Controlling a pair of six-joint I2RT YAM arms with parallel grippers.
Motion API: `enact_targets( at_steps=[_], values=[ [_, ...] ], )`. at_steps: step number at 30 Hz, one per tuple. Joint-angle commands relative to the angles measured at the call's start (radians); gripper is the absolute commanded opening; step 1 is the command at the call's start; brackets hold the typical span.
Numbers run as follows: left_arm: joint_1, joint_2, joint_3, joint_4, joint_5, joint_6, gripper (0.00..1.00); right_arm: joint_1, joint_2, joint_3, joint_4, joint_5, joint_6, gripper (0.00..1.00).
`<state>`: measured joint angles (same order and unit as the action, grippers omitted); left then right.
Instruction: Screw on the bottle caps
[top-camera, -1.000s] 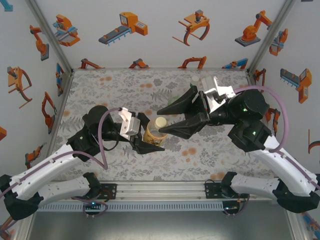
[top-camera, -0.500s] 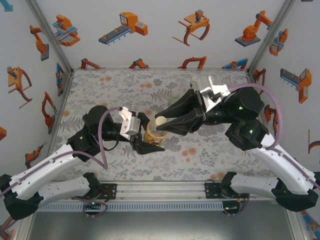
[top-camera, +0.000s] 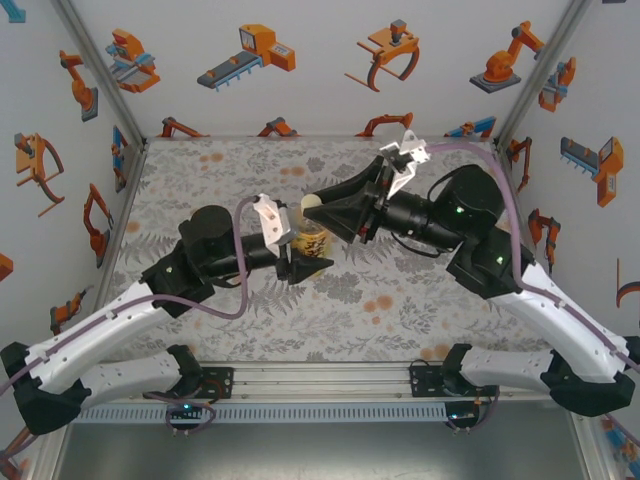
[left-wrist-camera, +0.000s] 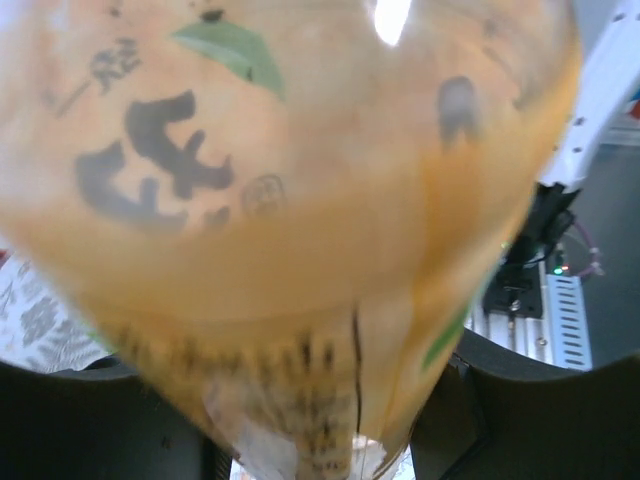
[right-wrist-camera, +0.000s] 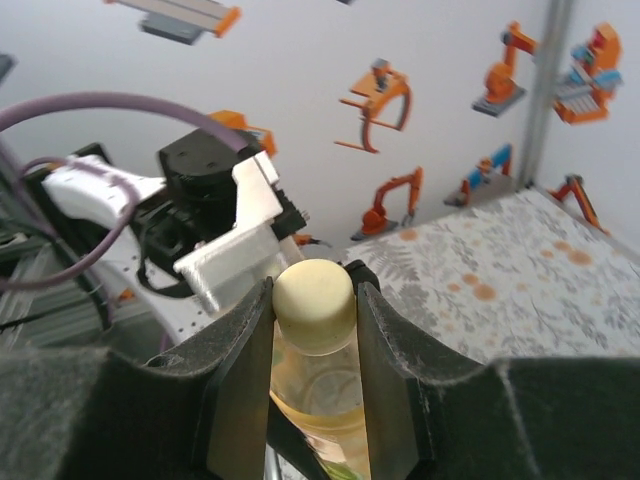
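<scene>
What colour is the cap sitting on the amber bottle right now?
The cap on the amber bottle is plain pale cream, no pattern. The right wrist view shows it best.

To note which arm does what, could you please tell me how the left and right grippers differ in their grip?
The left gripper clamps the amber body of the bottle, while the right gripper pinches the pale cap on its neck. In the top view the left gripper comes in from the left and the right gripper from the right. Both are shut on parts of the same bottle.
</scene>
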<state>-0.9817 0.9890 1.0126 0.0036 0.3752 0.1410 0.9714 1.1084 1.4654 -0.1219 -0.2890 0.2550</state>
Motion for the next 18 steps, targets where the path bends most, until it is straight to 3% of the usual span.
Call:
enact_targets(
  at_steps=[1, 7, 15, 18],
  values=[
    [-0.012, 0.028, 0.021, 0.025, -0.071, 0.084, 0.0, 0.035, 0.064, 0.028, -0.093, 0.262, 0.033, 0.0],
    [-0.012, 0.046, 0.025, 0.026, -0.133, 0.082, 0.0, 0.066, 0.096, 0.06, -0.165, 0.414, 0.003, 0.0],
    [-0.012, 0.0, -0.015, 0.038, -0.121, 0.079, 0.0, 0.069, 0.067, 0.047, -0.175, 0.464, -0.032, 0.0],
    [-0.012, -0.022, -0.038, 0.059, -0.088, 0.08, 0.06, 0.068, 0.034, -0.002, -0.099, 0.407, -0.059, 0.0]
  ],
)
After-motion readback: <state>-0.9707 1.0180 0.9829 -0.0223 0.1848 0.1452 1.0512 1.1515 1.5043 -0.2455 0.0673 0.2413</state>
